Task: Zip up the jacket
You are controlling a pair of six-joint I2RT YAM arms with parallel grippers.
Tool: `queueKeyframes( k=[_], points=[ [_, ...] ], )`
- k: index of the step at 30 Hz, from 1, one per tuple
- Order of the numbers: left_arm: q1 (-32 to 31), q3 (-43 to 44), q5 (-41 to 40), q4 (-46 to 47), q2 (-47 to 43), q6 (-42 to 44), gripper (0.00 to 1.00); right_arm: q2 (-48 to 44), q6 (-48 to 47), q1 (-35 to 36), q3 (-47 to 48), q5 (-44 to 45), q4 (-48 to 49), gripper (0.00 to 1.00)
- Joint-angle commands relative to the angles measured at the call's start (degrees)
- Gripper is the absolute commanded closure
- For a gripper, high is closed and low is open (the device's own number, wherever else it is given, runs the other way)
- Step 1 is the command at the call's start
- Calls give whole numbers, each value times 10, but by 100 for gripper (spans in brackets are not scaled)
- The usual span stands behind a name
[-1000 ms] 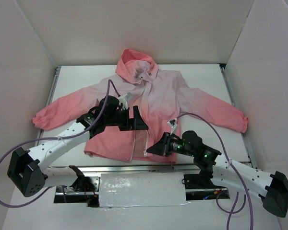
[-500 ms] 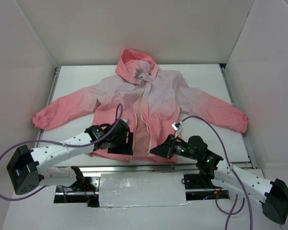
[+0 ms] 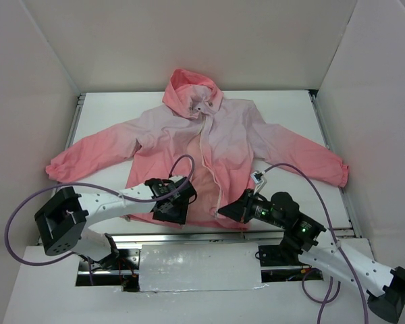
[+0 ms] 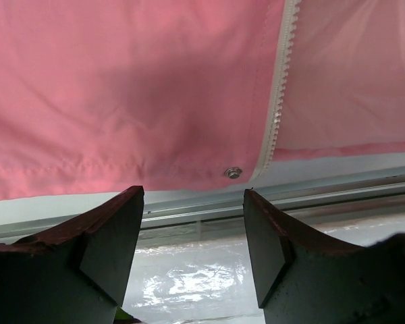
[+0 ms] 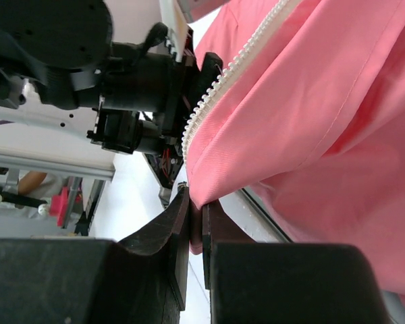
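Note:
The jacket [image 3: 223, 135] lies flat on the table, hood at the far side, front open, coral hem toward me. Its light zipper [image 3: 206, 145] runs down the middle. My right gripper [image 3: 224, 211] is shut on the hem corner of the jacket's right panel; in the right wrist view the pink fabric [image 5: 290, 128] is pinched between the fingers and the zipper teeth [image 5: 216, 94] run just above. My left gripper [image 3: 181, 210] is open and empty over the left panel's hem; the left wrist view shows that hem [image 4: 121, 121], its zipper edge [image 4: 275, 115] and a metal snap [image 4: 233, 173].
White walls enclose the table on three sides. A metal rail [image 3: 155, 236] and a foil-covered plate [image 3: 199, 266] lie along the near edge below the hem. Purple cables loop off both arms. The sleeves spread out to left [image 3: 74, 162] and right [image 3: 324, 165].
My left arm has pulled back from the jacket's middle to the left panel's hem. My right gripper has shifted slightly right along the hem, holding the fabric. The front opening has widened.

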Motion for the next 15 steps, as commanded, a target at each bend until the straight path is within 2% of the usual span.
queueKeyframes(
  k=[1, 12, 15],
  points=[
    [-7, 16, -12, 10, 17, -8, 28, -22, -14, -2, 27, 13, -32, 100],
    [-25, 51, -20, 10, 89, -9, 32, -35, -14, -3, 27, 9, -43, 100],
    [-26, 50, -23, 5, 95, -13, 36, -33, -15, -4, 28, 10, -47, 100]
  ],
)
